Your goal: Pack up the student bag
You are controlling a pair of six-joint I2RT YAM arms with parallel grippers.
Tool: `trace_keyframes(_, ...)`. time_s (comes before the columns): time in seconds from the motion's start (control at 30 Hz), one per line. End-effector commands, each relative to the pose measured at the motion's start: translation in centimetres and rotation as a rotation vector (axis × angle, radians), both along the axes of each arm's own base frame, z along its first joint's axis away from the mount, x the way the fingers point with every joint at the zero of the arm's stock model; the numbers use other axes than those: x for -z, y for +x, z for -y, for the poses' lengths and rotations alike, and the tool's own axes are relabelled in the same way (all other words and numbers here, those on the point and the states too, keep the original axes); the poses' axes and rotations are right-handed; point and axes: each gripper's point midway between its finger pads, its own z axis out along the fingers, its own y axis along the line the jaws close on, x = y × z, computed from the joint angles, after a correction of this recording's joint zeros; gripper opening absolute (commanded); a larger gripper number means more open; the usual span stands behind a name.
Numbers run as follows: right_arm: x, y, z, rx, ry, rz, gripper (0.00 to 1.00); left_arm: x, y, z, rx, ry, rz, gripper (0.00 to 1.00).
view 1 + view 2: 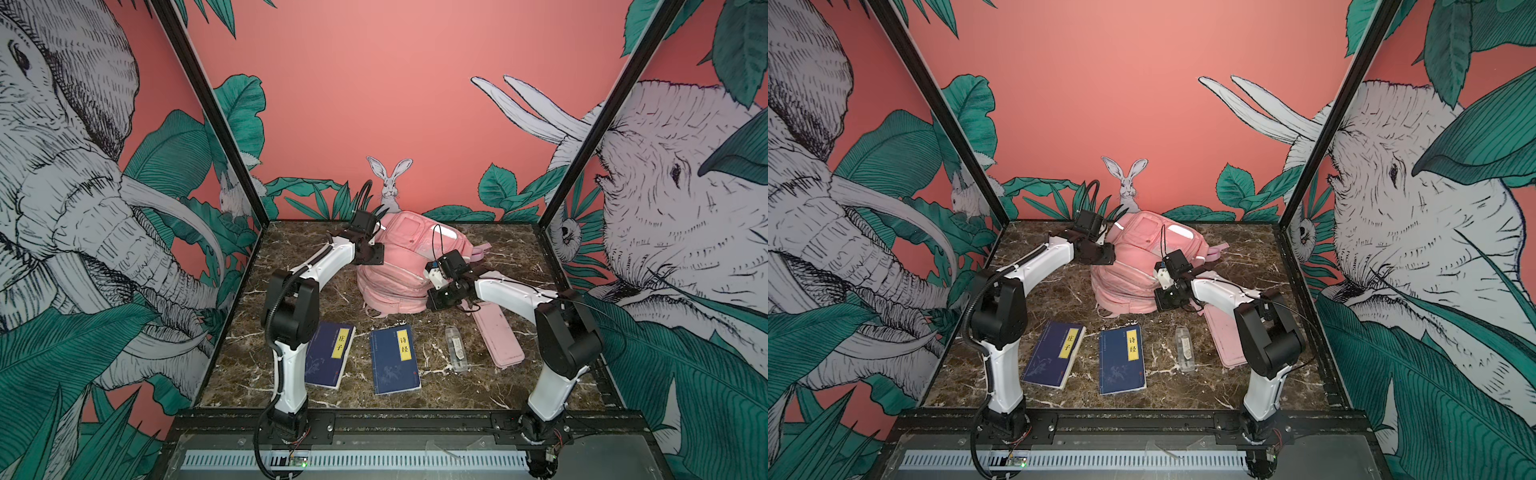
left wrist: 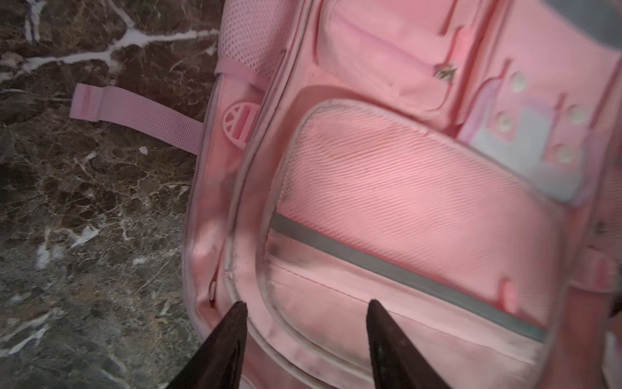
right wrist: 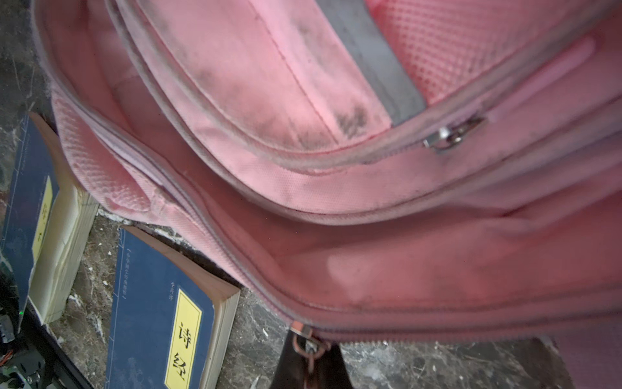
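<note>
- A coral-pink back wall (image 1: 395,104) painted with elephants, green leaves and a white rabbit (image 1: 390,183) encloses a dark brown marble tabletop (image 1: 511,249) veined in white.
- The student bag (image 1: 399,266) (image 1: 1133,266) lies in both top views at the back middle of the tabletop, just in front of the painted rabbit, its front pockets facing up.
- The bag is soft pink fabric. It has a ribbed front pocket crossed by a grey-silver strip (image 2: 387,266), a mesh side panel and a pink strap (image 2: 134,118) trailing onto the marble.
- Grey smudges mark its piping and pocket edges, and one zipped compartment (image 3: 404,262) gapes open in the right wrist view.
- The left jaws hang spread apart over the bag's edge, with nothing between them.
- The right jaws are pressed together on a metal zip pull (image 3: 308,342) at the bag's near edge.
- Toward the front lie two navy books, one (image 1: 328,355) beside the other (image 1: 395,359), each with a yellow label.
- A clear case (image 1: 456,349) and a flat pink pencil case (image 1: 498,338) lie to their right.
</note>
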Motion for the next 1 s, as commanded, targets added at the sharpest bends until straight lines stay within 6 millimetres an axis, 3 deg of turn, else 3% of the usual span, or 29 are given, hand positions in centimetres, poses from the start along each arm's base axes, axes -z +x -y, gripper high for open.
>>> trace_keyframes(0.0, -0.9, 0.0, 0.8, -0.024, -0.039, 0.024, 0.01, -0.5, 0.8, -1.6, 0.053, 0.122, 0.02, 0.57)
trace_keyframes(0.17, -0.4, -0.1, 0.8, -0.041, -0.052, 0.007, 0.0, 1.7, 1.6, -0.9, 0.076, 0.054, -0.025, 0.47)
trace_keyframes(0.43, 0.0, -0.3, 0.6, -0.063, -0.056, -0.01, 0.0, 1.9, 1.9, 0.1, 0.065, -0.065, -0.024, 0.3)
trace_keyframes(0.73, -0.2, -0.3, 0.6, -0.073, -0.063, -0.007, 0.0, 3.0, 2.3, -0.6, 0.043, -0.108, -0.062, 0.43)
trace_keyframes(0.97, -0.1, -0.2, 0.5, -0.074, -0.065, -0.011, 0.0, 4.3, 2.0, 0.7, 0.072, -0.206, -0.116, 0.43)
